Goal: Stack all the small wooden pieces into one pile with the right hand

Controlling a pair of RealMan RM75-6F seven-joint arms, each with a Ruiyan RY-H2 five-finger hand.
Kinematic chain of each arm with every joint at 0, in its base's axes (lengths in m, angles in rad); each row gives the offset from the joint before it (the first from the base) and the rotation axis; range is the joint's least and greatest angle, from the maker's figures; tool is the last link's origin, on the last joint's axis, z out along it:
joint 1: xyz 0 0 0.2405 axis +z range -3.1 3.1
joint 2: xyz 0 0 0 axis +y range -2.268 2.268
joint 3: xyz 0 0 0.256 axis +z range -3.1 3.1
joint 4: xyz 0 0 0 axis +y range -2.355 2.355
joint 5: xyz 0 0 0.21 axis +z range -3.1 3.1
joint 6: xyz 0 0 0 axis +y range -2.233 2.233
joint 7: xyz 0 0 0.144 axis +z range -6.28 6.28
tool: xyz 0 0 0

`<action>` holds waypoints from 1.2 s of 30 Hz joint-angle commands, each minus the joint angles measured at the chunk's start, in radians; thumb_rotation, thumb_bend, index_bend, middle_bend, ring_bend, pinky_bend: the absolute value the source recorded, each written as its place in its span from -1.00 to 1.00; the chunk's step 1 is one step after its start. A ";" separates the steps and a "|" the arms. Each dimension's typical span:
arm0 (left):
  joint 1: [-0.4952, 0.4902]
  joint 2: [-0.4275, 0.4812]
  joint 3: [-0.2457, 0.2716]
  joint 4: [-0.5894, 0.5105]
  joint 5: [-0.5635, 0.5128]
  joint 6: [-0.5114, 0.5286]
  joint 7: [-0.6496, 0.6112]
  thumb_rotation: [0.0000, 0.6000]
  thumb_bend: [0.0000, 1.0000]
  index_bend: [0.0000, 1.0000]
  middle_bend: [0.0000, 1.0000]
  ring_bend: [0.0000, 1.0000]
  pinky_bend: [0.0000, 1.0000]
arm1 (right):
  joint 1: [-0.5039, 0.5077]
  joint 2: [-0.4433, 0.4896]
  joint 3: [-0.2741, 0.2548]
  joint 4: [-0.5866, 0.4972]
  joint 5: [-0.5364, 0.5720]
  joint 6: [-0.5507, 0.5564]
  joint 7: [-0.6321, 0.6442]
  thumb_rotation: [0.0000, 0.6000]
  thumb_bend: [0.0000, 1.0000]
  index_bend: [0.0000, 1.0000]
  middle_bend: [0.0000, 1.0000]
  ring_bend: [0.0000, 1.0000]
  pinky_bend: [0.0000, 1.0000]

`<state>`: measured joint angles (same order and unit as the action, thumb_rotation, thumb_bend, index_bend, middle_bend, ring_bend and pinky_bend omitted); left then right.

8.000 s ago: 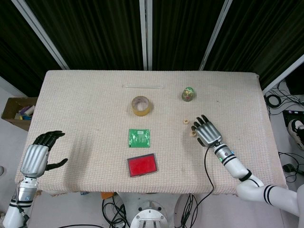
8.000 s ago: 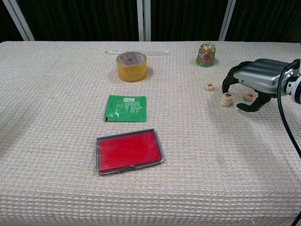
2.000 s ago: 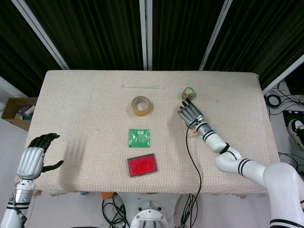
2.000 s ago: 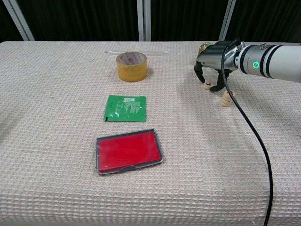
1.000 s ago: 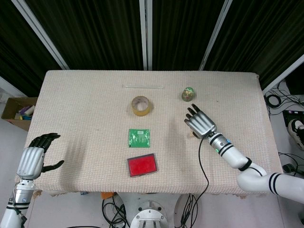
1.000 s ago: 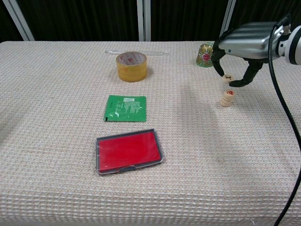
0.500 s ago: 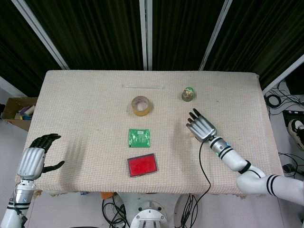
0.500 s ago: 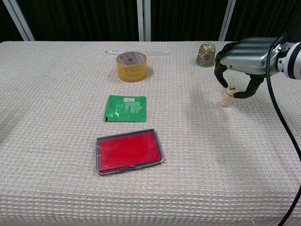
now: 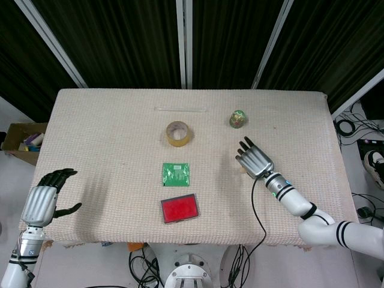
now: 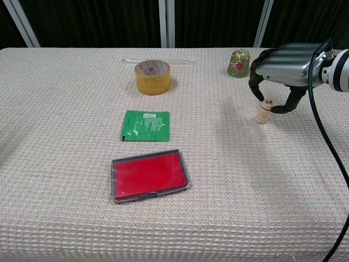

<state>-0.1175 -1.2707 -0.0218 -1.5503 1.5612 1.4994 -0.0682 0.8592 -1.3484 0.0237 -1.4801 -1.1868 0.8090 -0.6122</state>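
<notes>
A short pile of small round wooden pieces (image 10: 263, 112) stands on the woven cloth at the right of the table. Its top piece (image 10: 265, 103) carries a dark mark. My right hand (image 10: 283, 63) arches over the pile, a finger and the thumb curled down against the sides of the top piece, pinching it. From the head view the right hand (image 9: 255, 161) covers nearly all of the pile. My left hand (image 9: 45, 201) hovers at the table's near left corner, fingers apart, holding nothing.
Left of the pile lie a tape roll (image 10: 152, 76), a green packet (image 10: 145, 125) and a red case (image 10: 149, 176). A green-gold ornament (image 10: 239, 62) stands just behind the right hand. A clear stick (image 10: 158, 60) lies at the back. A cardboard box (image 9: 18, 139) sits off the left edge.
The right hand carried a wooden piece down and to the right, and set it on top of the pile. In the last half second it has barely moved. The left hand stays still.
</notes>
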 commanded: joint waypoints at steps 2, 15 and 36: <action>0.001 0.000 0.001 0.000 -0.001 -0.001 0.000 1.00 -1.00 -0.55 -0.60 -0.64 -0.55 | 0.002 -0.005 0.000 0.004 0.004 -0.003 -0.004 1.00 -0.40 -0.06 -0.36 -0.82 -0.78; 0.002 -0.002 0.001 0.005 -0.002 0.000 -0.006 1.00 -1.00 -0.55 -0.60 -0.64 -0.55 | 0.001 -0.001 -0.005 -0.003 0.007 -0.003 -0.014 1.00 -0.40 -0.11 -0.36 -0.82 -0.78; 0.003 0.003 0.000 0.008 -0.003 0.004 -0.007 1.00 -1.00 -0.55 -0.60 -0.64 -0.55 | -0.054 0.055 0.018 -0.074 -0.029 0.118 0.031 1.00 -0.62 -0.21 -0.38 -0.82 -0.80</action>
<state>-0.1148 -1.2677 -0.0215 -1.5420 1.5583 1.5027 -0.0756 0.8294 -1.3214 0.0310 -1.5219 -1.2004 0.8820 -0.6028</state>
